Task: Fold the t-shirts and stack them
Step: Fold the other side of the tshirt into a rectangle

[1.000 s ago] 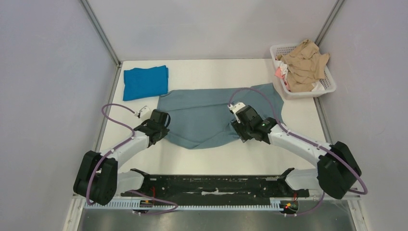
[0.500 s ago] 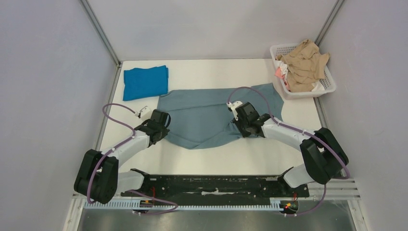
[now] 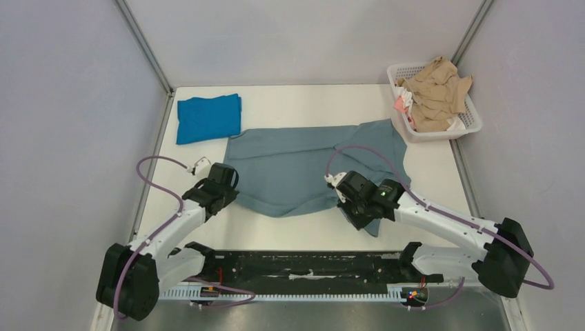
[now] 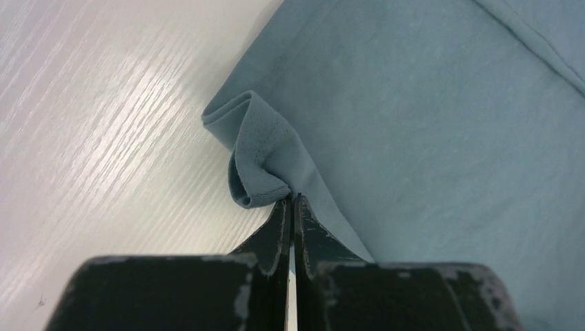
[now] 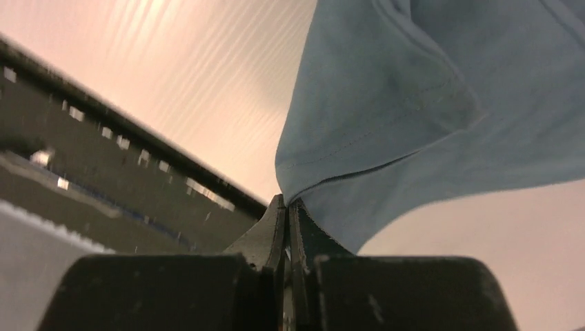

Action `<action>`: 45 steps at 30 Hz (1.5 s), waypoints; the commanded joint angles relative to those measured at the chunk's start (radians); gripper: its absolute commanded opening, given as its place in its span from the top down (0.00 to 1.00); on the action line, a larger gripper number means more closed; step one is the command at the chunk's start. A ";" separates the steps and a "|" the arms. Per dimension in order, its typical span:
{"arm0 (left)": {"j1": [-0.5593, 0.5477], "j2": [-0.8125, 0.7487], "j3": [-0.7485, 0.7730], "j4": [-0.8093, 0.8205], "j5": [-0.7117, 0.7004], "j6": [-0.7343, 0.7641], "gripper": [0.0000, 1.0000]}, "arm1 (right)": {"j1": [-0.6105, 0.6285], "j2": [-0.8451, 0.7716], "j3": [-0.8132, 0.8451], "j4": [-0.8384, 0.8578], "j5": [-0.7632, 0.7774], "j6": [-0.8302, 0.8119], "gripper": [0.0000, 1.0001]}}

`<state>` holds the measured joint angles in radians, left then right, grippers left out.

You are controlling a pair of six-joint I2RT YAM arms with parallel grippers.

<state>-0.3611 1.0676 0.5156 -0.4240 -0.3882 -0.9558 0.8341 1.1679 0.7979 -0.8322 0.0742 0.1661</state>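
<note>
The slate grey-blue t-shirt (image 3: 303, 162) lies spread across the middle of the table. My left gripper (image 3: 233, 193) is at its near left edge, shut on a curled fold of the hem (image 4: 259, 162) low over the table. My right gripper (image 3: 364, 215) is shut on the shirt's near right edge (image 5: 359, 148) and holds it lifted, with a flap of cloth hanging below the fingers. In the wrist views the left gripper (image 4: 292, 200) and the right gripper (image 5: 286, 201) both show jaws pressed together on cloth. The cobalt blue t-shirt (image 3: 208, 117) lies folded at the far left.
A white lattice basket (image 3: 470, 118) with beige clothes (image 3: 434, 93) stands at the far right corner. The black base rail (image 3: 310, 265) runs along the near edge, close under the right gripper. Grey walls enclose the table.
My right gripper has shut on the shirt's edge and drawn it toward the near edge, lifting it. The left gripper has pulled its held edge slightly nearer too.
</note>
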 commanded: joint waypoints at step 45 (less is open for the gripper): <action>0.045 0.062 0.162 -0.071 -0.006 0.017 0.98 | 0.163 0.063 0.181 -0.069 1.100 0.155 1.00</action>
<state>-0.3298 1.0786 0.6075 -0.5518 -0.3664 -0.9791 1.0264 1.2823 0.9955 -1.1549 1.0729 0.5541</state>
